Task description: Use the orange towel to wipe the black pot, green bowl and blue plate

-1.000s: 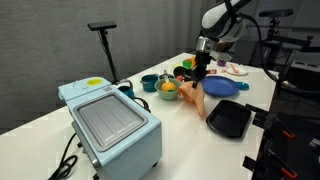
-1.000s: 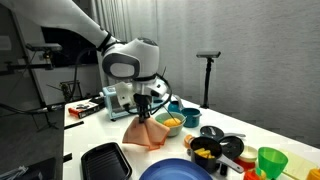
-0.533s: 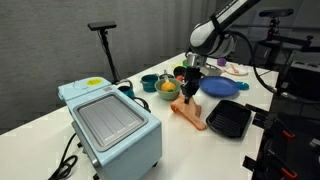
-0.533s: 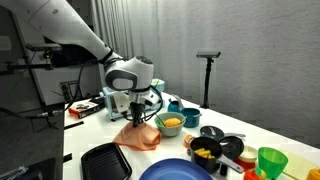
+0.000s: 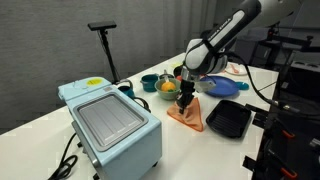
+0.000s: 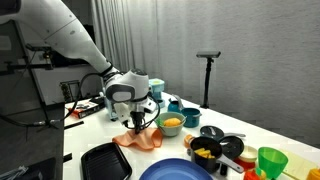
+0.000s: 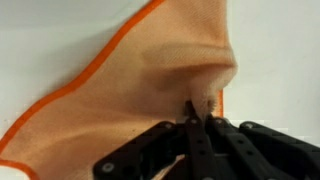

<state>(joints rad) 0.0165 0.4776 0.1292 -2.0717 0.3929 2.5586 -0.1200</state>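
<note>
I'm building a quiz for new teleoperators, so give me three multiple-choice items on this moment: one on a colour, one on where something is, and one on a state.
1. What colour is the boxy appliance?
A red
B black
C light blue

2. Where is the orange towel?
A its lower part resting on the table
B atop the boxy appliance
C lifted wholly clear

3. How is the gripper?
A wide open
B shut on the orange towel
C out of sight

Answers:
1 C: its casing is pale blue in an exterior view.
2 A: the cloth spreads on the white top in both exterior views.
3 B: the wrist view shows it pinching a fold of the cloth.
</note>
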